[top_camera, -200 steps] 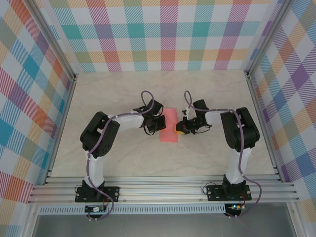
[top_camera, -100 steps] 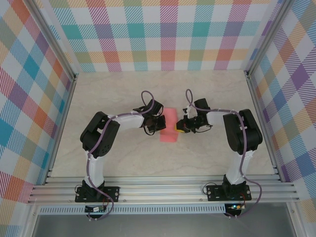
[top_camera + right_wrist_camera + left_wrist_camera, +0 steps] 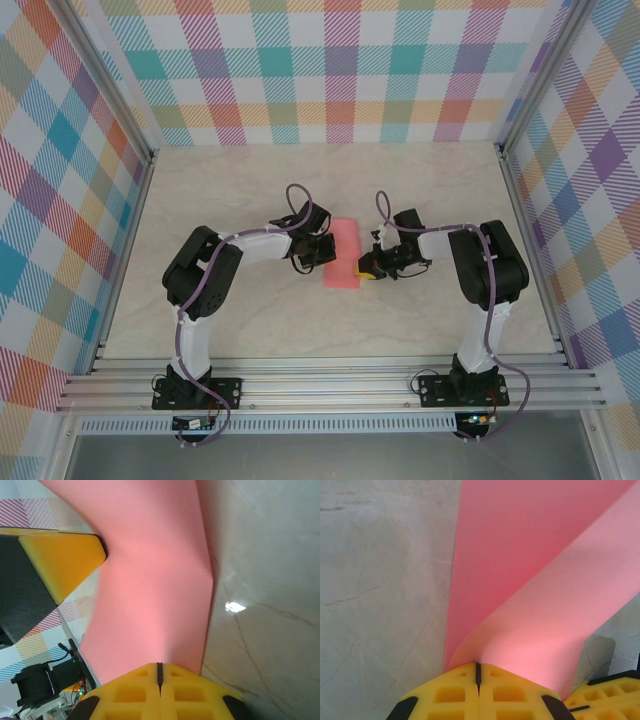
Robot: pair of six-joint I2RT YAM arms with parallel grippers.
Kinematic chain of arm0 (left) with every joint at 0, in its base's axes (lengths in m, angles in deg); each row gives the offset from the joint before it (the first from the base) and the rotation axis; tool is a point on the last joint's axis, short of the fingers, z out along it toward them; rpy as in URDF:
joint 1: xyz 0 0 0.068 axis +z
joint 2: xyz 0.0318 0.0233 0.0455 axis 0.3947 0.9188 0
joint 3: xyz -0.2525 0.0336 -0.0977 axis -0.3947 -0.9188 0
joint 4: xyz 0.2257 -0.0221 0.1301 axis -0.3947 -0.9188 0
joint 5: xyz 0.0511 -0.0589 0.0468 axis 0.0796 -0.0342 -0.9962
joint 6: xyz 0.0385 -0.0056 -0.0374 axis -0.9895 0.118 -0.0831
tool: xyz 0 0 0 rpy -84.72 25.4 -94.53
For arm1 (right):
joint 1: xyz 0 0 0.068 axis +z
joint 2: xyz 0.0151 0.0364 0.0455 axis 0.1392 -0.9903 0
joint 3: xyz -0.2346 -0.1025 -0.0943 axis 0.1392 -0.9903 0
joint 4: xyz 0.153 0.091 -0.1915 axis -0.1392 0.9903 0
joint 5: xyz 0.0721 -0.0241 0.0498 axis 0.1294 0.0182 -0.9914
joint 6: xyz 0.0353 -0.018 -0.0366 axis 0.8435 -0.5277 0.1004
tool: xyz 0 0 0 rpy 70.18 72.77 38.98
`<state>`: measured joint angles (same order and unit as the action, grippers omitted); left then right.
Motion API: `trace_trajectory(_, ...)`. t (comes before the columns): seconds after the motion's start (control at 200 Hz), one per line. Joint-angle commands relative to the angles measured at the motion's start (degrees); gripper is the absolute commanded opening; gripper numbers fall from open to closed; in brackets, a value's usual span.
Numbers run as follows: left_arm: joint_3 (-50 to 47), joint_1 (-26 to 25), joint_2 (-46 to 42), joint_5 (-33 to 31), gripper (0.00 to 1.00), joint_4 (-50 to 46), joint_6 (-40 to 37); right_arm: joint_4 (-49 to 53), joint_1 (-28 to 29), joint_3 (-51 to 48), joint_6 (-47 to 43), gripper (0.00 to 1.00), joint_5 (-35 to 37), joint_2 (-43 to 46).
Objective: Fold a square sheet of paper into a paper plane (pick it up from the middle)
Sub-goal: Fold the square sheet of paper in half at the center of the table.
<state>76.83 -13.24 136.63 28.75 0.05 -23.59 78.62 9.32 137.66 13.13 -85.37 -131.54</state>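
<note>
Pink sheet of paper (image 3: 343, 252) is being pinched at its two sides by the closed left gripper (image 3: 478, 670) and right gripper (image 3: 159, 670); the edges should probably be matched evenly before creasing.

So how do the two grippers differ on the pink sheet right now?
The left gripper meets the square sheet of paper on its left edge, about midway along; the right gripper meets the right edge, closer to its near end. By the left gripper the sheet curls over in a smooth bend; by the right gripper it looks flatter, with a slight kink. Both are shut, seemingly pinching the paper.
</note>
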Motion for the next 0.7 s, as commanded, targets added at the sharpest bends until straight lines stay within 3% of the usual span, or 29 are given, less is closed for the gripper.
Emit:
trace_trajectory(0.0, -1.76, -1.04, 1.23, -0.45, 0.0, -3.13, -1.1, 3.22, -0.1, -0.13, -1.44, 0.0, 3.47, -0.47)
trace_trajectory(0.325, -1.56, -1.04, 1.4, -0.23, 0.0, -3.12, -1.18, 2.24, 0.06, -0.48, 0.07, 0.0, -2.27, 6.91)
trace_trajectory(0.695, -1.5, -1.08, 1.4, -0.28, 0.0, -3.14, -1.13, 1.65, 2.43, -2.57, -1.1, 0.0, 1.01, 3.09)
